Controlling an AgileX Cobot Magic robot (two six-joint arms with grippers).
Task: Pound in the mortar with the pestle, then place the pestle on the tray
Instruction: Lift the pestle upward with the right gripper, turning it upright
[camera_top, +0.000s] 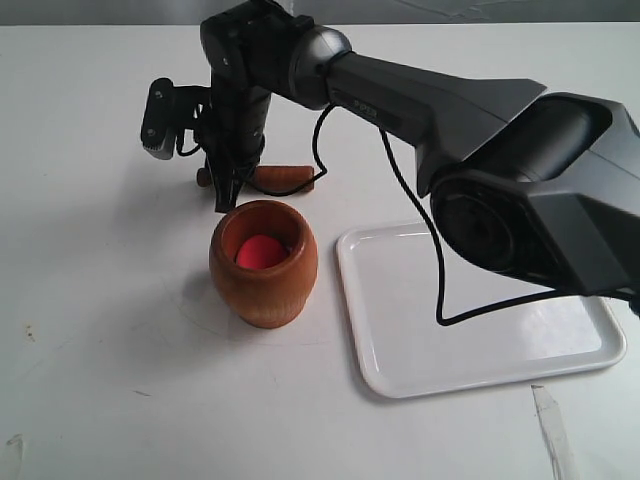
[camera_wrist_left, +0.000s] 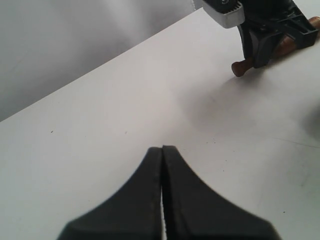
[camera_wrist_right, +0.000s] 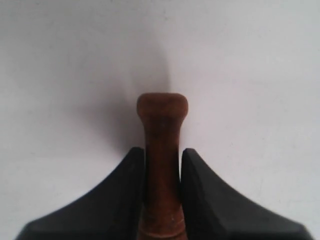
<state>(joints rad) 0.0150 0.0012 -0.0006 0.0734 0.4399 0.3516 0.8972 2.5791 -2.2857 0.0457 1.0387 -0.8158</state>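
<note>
1. Presently, the right fingers (camera_wrist_right: 210, 195) are seen closed against both sides of the pestle (camera_wrist_right: 161, 150), on the slim shaft just below its knob (camera_wrist_right: 162, 105). No gap is made out, so a grip is judged to be made.
2. The pestle appears to lie flat on the table (camera_top: 100, 350), just behind the mortar (camera_top: 265, 275) and apart from it.
3. The left fingers (camera_wrist_left: 190, 200) are pressed together with nothing between them, and are held over the table, well apart from the work.
4. The mortar stands upright, with something red (camera_top: 262, 251) showing inside. The tray (camera_top: 400, 330) lies just beside it, on the right arm's side, and nothing is seen on it.
5. The step in hand is judged to be the pick-up of the pestle. No pounding is begun, so the task is taken to be near its start.
6. Next, a lift is called for. The pestle must be turned upright, thick end down, and brought over the round mouth without the rim being struck or the mortar tipped.
</note>
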